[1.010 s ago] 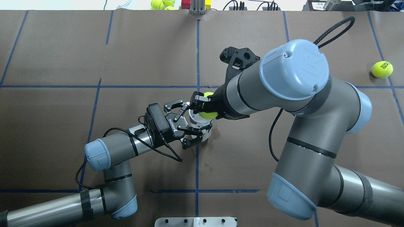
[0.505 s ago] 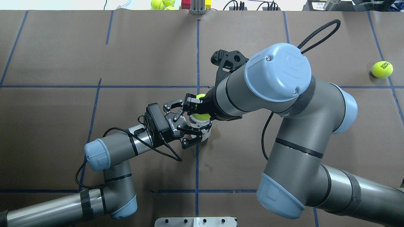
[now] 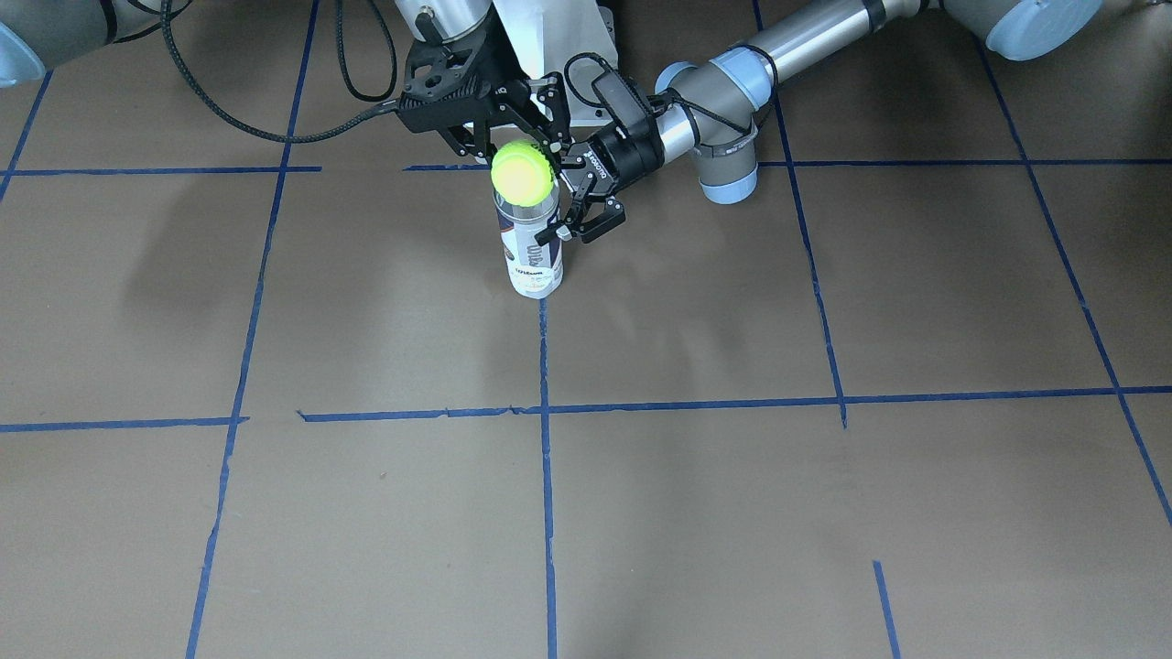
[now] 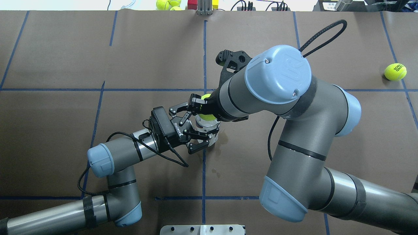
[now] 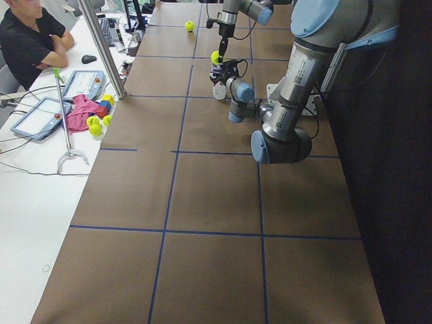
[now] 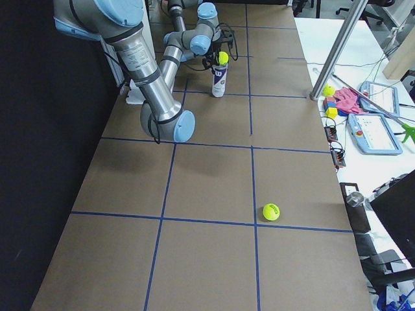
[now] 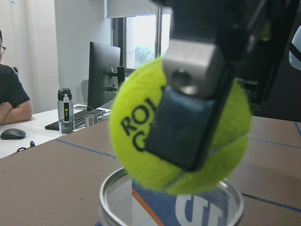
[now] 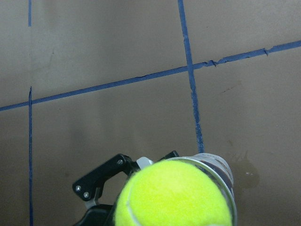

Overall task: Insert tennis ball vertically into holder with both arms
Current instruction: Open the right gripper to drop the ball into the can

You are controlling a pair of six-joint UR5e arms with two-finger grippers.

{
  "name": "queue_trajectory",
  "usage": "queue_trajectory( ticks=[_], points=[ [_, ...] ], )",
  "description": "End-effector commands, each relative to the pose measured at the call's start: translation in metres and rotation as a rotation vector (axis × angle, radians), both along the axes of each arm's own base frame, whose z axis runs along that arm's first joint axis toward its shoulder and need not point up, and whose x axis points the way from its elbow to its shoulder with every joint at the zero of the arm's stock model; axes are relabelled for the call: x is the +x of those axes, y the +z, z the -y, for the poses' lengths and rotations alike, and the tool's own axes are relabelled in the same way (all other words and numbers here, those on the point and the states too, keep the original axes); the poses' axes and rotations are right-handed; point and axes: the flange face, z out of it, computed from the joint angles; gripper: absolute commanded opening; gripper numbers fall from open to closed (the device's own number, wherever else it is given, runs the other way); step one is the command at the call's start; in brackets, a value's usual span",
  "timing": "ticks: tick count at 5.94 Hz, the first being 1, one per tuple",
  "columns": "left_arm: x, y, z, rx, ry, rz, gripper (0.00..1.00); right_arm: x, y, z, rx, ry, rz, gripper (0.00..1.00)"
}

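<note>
**Hovering a tennis ball over the holder**

Pinched the tennis ball in the right gripper, closed on it from above, with one dark finger pad pressed flat across the fuzz beside the black lettering. Poised it right at the open mouth of the holder, underside about level with the metal rim; could not tell whether any part sat inside. Clasped the holder near its top in the left gripper, reaching in level from the side and closed on it, a finger on either flank of the clear wall. Stood the holder upright on the brown table, base on a blue tape line, navy-and-white label turned toward the front-facing camera. Showed a second tennis ball lying well apart on the table, out toward the robot's right, just beside a tape line. Showed also, in the left side view, an operator in a black shirt seated at the white desk alongside the table, with more tennis balls, coloured blocks and a tablet lying there.
</note>
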Motion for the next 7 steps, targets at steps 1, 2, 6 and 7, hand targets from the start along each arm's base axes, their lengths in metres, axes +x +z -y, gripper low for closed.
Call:
queue_trajectory(
  ticks=[1,2,6,7],
  points=[
    [0.0,0.0,0.0,-0.001,0.002,0.0,0.82,-0.001,0.0,0.001,0.0,0.001,-0.002,0.98],
    [0.0,0.002,0.0,-0.001,0.001,0.003,0.82,0.0,-0.001,0.001,0.002,0.003,0.001,0.98],
    [-0.004,0.001,0.001,0.004,-0.002,-0.012,0.99,0.151,0.119,0.097,0.042,0.034,-0.145,0.96],
    [-0.005,0.006,0.0,0.0,0.001,-0.005,1.0,0.182,0.179,0.125,0.06,0.01,-0.247,0.95]
  ],
)
